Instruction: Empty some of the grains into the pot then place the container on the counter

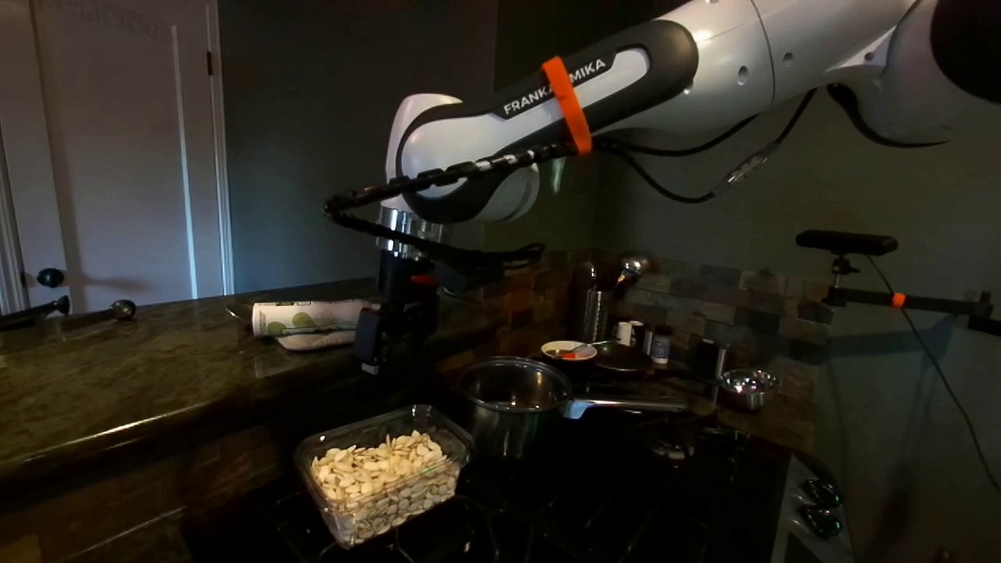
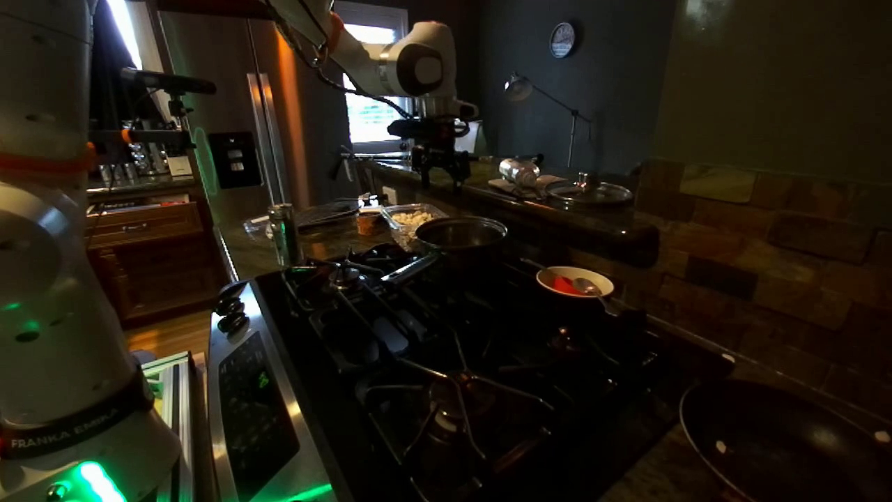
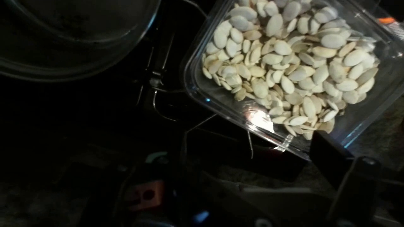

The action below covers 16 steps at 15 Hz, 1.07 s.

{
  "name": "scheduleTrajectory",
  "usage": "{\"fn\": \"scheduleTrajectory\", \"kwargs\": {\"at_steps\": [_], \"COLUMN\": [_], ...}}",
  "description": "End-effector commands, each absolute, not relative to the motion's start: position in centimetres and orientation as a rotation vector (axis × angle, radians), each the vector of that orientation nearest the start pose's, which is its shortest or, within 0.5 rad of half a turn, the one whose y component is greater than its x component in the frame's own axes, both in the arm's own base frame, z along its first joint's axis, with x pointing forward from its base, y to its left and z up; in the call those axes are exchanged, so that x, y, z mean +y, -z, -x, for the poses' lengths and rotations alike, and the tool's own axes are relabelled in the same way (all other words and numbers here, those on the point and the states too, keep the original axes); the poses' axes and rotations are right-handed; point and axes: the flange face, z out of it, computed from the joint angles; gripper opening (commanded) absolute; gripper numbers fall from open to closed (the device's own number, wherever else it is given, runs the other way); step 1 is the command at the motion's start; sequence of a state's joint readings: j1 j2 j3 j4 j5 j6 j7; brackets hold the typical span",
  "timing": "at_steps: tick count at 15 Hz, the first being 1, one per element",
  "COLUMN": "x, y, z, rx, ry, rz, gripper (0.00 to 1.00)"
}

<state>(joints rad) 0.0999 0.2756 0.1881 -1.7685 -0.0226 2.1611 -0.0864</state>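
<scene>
Plainly, the robot arm (image 1: 727,62) reaches above the black stove (image 2: 334,397), near the raised dark stone surface (image 1: 117,383), and the shiny steel pot (image 1: 508,430) stands on the stove, its long handle (image 2: 411,268) jutting out. Just beside the pot, apart from it, the clear container (image 3: 227,102) sits upright; the end effector (image 2: 441,183) hangs higher, off the container's middle, its fingers (image 3: 333,154) apart with nothing between them. Grains (image 3: 293,69) fill much of the container and none show in the visible part of the pot, so the step in hand is probably the approach for a grip. To do it well, bring the fingers astride one wall, pinch firmly but gently because thin plastic may flex, then lift level, clear the pot's rim and tip slowly. As for lettering, "FRANKA" and "MIKA" flank an orange band (image 1: 568,109) on the arm, and "FRANKA EMIKA" runs round its base (image 2: 77,429); the print on a pale tube (image 1: 313,318) is too small to read.
</scene>
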Motion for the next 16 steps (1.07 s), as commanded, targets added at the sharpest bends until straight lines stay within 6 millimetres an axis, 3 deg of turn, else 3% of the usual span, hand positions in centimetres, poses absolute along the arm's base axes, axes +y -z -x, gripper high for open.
{"fn": "scheduleTrajectory", "kwargs": {"at_steps": [1,6,16], "x": [14.2,11.8,11.5], "y": [-39.0,-35.7,-34.4], "z": [-64.9,-64.9,-63.7], "rx": [-0.640,-0.733,-0.868], "ry": [0.077,-0.053,-0.135], "rz": [2.993,2.944,2.879], "gripper": [1.00,1.00,0.97]}}
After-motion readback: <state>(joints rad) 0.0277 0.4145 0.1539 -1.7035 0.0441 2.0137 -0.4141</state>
